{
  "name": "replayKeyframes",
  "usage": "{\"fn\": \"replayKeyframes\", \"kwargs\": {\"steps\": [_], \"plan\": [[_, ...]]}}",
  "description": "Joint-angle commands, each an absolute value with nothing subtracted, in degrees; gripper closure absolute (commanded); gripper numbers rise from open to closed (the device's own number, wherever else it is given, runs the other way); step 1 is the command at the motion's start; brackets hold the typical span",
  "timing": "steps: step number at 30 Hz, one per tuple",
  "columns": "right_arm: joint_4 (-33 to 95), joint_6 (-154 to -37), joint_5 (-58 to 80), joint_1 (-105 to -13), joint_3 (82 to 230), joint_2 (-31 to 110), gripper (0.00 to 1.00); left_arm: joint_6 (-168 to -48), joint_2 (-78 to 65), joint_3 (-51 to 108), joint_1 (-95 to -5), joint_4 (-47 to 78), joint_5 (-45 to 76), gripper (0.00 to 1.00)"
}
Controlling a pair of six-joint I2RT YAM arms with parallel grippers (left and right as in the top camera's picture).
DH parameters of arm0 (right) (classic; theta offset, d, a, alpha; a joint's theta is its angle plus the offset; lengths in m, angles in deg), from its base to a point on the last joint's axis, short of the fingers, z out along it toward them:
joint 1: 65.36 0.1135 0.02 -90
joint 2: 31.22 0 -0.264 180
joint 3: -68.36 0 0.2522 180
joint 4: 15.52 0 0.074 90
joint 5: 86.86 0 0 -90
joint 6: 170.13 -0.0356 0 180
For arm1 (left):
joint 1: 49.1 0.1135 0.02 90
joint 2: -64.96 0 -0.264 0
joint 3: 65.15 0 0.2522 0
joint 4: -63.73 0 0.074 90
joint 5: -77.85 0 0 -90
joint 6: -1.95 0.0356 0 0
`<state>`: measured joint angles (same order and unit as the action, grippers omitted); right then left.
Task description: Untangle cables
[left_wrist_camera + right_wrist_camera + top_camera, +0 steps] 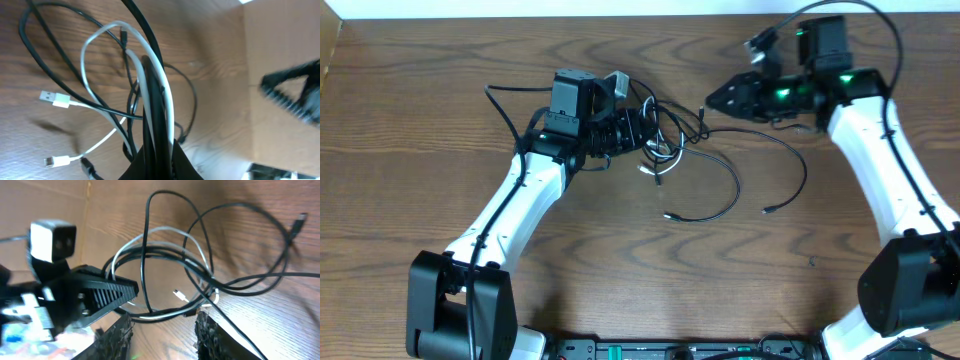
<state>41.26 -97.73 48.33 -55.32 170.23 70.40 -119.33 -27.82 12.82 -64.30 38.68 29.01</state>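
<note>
Cables [658, 150], black ones and one white, hung tangled above the middle of the wooden table [620, 260], with loose ends trailing right. The left gripper [632, 128] was clamped on the bundle. The right gripper [712, 100] hovered just to the right, fingers apart. A white plug [55, 99] hung above the wood.

On my feed the counter [620, 280] reads as brown wood with bold dark grain, smooth with a soft sheen; the cables [670, 150] are thin rubbery cords, the black ones matt, the 1 white cord [169, 100] glossier; its plug [55, 99] is white plastic with a bright metal tip; the right end effector [162, 334] has black plastic fingers [208, 335] with ribbed, rough faces; the left arm shell [515, 215] and right arm shell [890, 165] look like smooth, glossy white plastic.
</note>
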Motion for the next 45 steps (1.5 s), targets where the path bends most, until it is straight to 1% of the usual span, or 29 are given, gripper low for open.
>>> {"fn": "replayKeyframes", "kwargs": {"steps": [1, 5, 7, 11, 16, 19, 22, 28, 36, 39, 43, 45], "plan": [[40.7, -96.3, 43.7, -52.0, 170.5, 71.3, 0.6, -128.4, -26.4, 13.2, -64.4, 40.1, 32.5, 0.93], [38.3, -96.3, 44.0, -48.7, 170.5, 73.0, 0.61, -137.2, -26.4, 13.2, -64.4, 40.1, 32.7, 0.92], [37.5, -96.4, 43.7, -47.4, 170.5, 73.7, 0.61, -139.6, -26.4, 13.2, -64.4, 40.1, 33.6, 0.93], [35.1, -99.1, 40.9, -45.9, 170.5, 75.3, 0.61, -140.5, -26.4, 13.2, -64.4, 40.3, 37.0, 0.93], [32.0, -100.8, 41.5, -45.1, 170.5, 76.5, 0.61, -140.4, -26.4, 13.2, -64.4, 40.3, 40.4, 0.93], [32.0, -100.6, 42.5, -44.2, 170.5, 76.7, 0.62, -137.8, -26.4, 13.2, -64.4, 40.3, 40.3, 0.93], [31.9, -99.4, 43.8, -43.5, 170.5, 76.7, 0.61, -131.5, -26.4, 13.2, -64.4, 40.2, 40.4, 0.93], [33.2, -99.8, 43.8, -42.6, 170.5, 77.9, 0.62, -124.5, -26.4, 13.2, -64.4, 40.3, 41.3, 0.93], [34.2, -100.3, 43.8, -41.4, 170.5, 80.6, 0.68, -123.6, -26.4, 13.2, -64.3, 44.5, 43.1, 0.93], [33.7, -100.3, 43.8, -41.1, 170.5, 81.3, 0.75, -123.6, -26.4, 13.2, -64.3, 47.8, 45.8, 0.93], [33.6, -100.5, 43.2, -40.8, 170.5, 81.4, 0.79, -123.6, -26.4, 13.2, -64.3, 48.6, 45.9, 0.93], [33.6, -100.5, 41.9, -40.8, 170.5, 81.4, 0.85, -123.1, -26.4, 13.2, -64.3, 48.6, 45.9, 0.93]]}}
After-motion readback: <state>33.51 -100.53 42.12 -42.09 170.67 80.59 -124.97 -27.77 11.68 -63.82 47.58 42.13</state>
